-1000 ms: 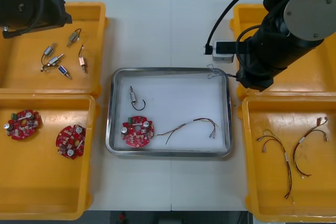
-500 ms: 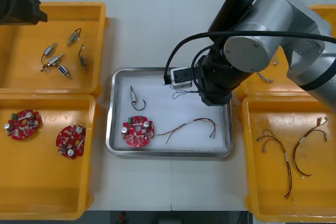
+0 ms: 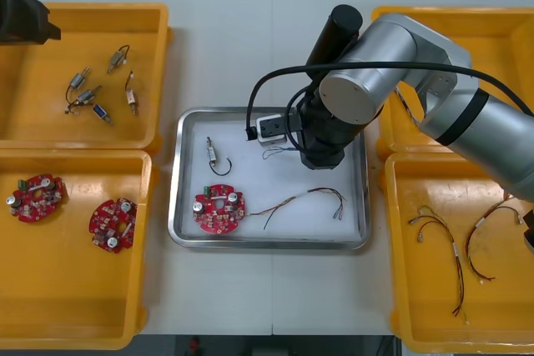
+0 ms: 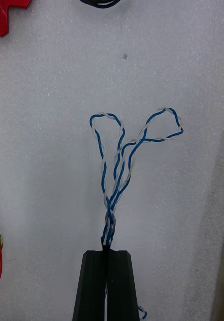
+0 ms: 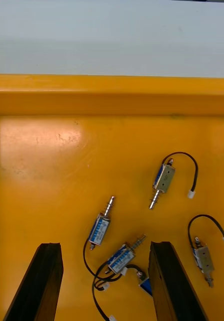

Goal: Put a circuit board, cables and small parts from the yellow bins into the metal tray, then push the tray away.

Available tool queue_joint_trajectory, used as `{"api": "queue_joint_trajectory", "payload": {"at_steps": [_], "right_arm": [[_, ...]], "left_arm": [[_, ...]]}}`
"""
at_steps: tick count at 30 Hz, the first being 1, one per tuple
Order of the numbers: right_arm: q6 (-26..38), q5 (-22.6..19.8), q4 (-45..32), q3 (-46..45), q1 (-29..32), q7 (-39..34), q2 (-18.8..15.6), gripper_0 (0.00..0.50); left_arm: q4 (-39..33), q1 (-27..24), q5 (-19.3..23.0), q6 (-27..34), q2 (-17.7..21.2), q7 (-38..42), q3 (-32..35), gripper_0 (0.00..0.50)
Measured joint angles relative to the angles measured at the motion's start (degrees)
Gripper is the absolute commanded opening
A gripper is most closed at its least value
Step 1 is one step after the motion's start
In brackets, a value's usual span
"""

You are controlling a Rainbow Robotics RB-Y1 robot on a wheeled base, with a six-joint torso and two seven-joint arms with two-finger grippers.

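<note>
My right gripper [image 4: 108, 256] is shut on a twisted blue and white cable [image 4: 122, 165], whose loops hang over the white inside of the metal tray [image 4: 51, 150]. In the front view the right arm [image 3: 350, 97] reaches over the far part of the tray [image 3: 177, 181], and the cable [image 3: 279, 152] shows beside its wrist. In the tray lie a red circuit board [image 3: 219, 208], a red and yellow cable [image 3: 309, 198] and a small metal part [image 3: 215, 156] with a black wire. My left gripper [image 5: 104, 247] is open above several small metal parts [image 5: 163, 179] in the far left bin [image 5: 112, 95].
The left arm [image 3: 21, 18] sits at the far left corner. Two circuit boards [image 3: 37, 198] [image 3: 112, 223] lie in the near left bin [image 3: 75, 323]. Red and yellow cables [image 3: 442, 239] lie in the near right bin [image 3: 400, 323]. The far right bin [image 3: 501, 22] is partly covered by the right arm.
The right arm has swung left from the far right bin to over the tray, carrying the blue and white cable. The left arm has drawn back slightly to the left.
</note>
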Motion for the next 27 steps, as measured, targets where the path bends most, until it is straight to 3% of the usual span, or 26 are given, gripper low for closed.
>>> {"api": "queue_joint_trajectory", "payload": {"at_steps": [1, 3, 6, 8, 14, 23, 27], "right_arm": [[-0.02, 0.0, 0.34, 0.19, 0.0, 0.0, 0.02, 0.097], [-0.02, 0.0, 0.76, 0.38, 0.0, 0.0, 0.03, 0.301], [-0.02, 0.0, 0.93, 0.4, 0.0, 0.01, 0.05, 0.489], [-0.02, -0.01, 0.93, 0.4, -0.01, 0.01, 0.07, 0.5], [1.24, -0.11, 0.92, 0.3, -0.41, 0.02, 0.07, 0.5], [9.98, -1.54, -1.05, -7.7, -0.8, -0.18, 0.09, 0.5], [13.58, -2.01, -2.16, -12.22, -0.81, -4.98, 0.09, 0.5]], "left_arm": [[0.74, 0.0, 0.15, -0.56, 0.0, -1.81, 0.0, 0.5], [1.73, -0.01, 0.35, -1.35, 0.0, -6.91, -0.01, 0.5], [2.14, -0.01, 0.39, -2.32, 0.0, -15.77, -0.47, 0.5], [2.16, -0.01, 0.38, -3.28, 0.0, -19.21, -1.51, 0.5], [3.44, -0.15, 0.14, -7.6, -0.01, -19.29, -6.0, 0.5], [7.81, -0.2, -0.25, -13.14, -0.12, -19.29, -9.05, 0.5], [8.53, -0.2, -0.66, -13.65, -0.15, -19.3, -9.75, 0.5]]}}
